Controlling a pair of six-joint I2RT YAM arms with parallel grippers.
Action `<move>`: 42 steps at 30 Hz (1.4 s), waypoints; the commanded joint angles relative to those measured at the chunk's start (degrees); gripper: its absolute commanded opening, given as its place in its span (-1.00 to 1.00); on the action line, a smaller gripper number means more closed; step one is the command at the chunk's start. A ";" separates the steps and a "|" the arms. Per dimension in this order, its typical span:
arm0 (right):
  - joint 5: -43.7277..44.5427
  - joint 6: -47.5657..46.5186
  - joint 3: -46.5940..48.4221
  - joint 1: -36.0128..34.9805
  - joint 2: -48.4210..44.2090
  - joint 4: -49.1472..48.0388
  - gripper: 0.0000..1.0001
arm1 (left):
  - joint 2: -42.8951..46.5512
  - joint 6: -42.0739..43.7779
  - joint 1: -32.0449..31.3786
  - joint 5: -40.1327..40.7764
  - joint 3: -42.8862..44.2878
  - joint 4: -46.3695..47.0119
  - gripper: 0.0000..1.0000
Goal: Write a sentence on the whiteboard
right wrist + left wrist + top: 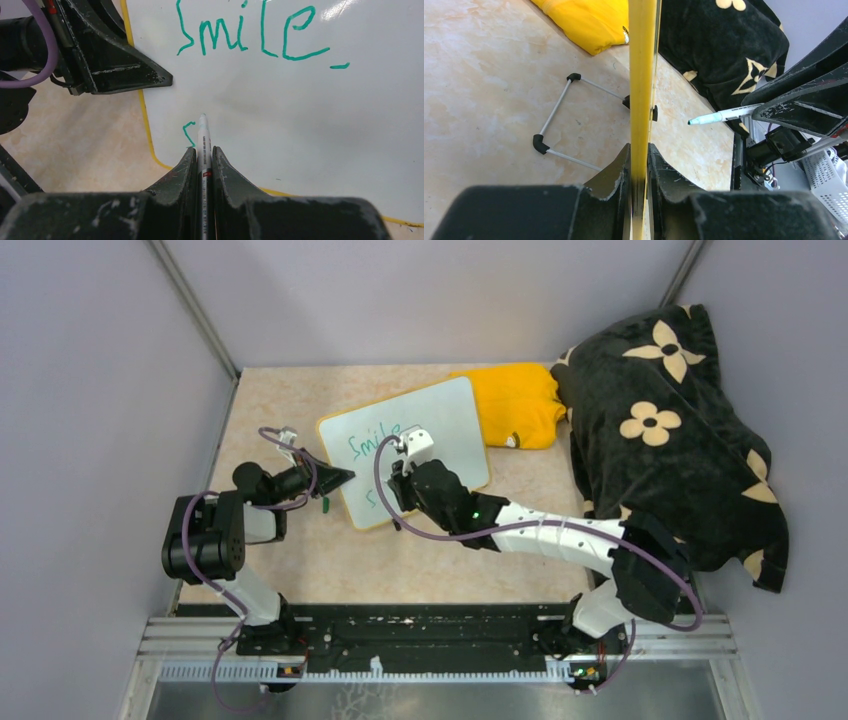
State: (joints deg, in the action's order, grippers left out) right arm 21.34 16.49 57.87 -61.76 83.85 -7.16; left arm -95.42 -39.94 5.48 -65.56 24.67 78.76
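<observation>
Clamping glossy whiteboard (455, 412) yellow rim: left gripper (639, 152) | right gripper (203, 156) pinching slim marker (203, 132)

robot test cell in a lab is indicated: beige tabletop (330, 560) boxed in by plain grey panels (90, 390) from 9 through 3 o'clock, aluminium mounting rail (190, 645) bolted at 6 o'clock, purple cabling (445, 537) exposed.

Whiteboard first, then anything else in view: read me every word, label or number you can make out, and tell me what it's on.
"Smile": green handwriting on the whiteboard, with a short dash after it.
"S": a lone green letter lower on the same board, beside the marker.
Print along the marker's barrel: too small to read.
No other text can be made out.
</observation>
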 commanded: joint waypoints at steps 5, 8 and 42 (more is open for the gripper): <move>-2.00 -1.01 4.38 0.58 2.87 -2.07 -1.00 | 1.32 1.46 -0.37 -0.89 1.17 0.44 -0.58; -2.12 -1.07 5.05 0.69 3.82 -2.16 -1.00 | 1.24 1.54 -0.36 -0.89 1.17 0.43 -0.58; -1.02 1.09 2.24 2.08 7.40 -1.23 -1.00 | 1.37 1.44 -0.38 -0.91 1.26 0.39 -0.59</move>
State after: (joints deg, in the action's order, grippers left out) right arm 19.40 16.73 61.08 -60.25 91.90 -6.83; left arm -95.42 -39.72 5.48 -65.54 24.69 78.24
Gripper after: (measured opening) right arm 0.118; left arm 0.209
